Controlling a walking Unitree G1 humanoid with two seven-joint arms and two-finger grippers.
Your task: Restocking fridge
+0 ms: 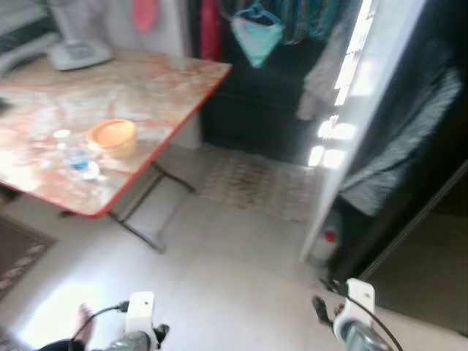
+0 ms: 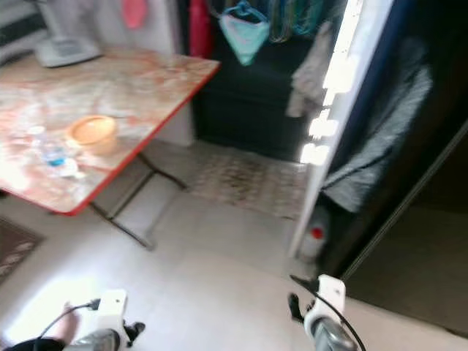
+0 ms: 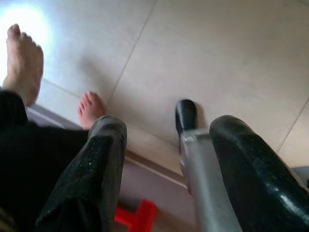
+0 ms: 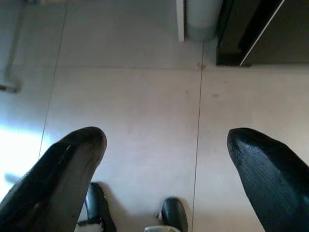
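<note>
one folding table with a marbled top and red edge fills the upper left of the head views, standing on a pale tiled floor. on it sit one orange bowl, one small clear bottle with a blue label, and, at the far upper left corner, one grey base of some appliance, too blurred to name. at the top centre hang several garments against a dark recess, one of them turquoise. one patterned mat lies on the floor in the middle of the frame. to the right of centre a white door edge runs down from the top, with a dark interior behind it on the right; whether this is the fridge cannot be told from the blur. at its foot stands one bottle with a red cap.

both arms hang low at the bottom edge. the left gripper has its two fingers spread over the tiles, holding nothing; beside it are two bare feet of a person and one red piece at the bottom. the right gripper also has its two black fingers wide apart and empty above the floor.
</note>
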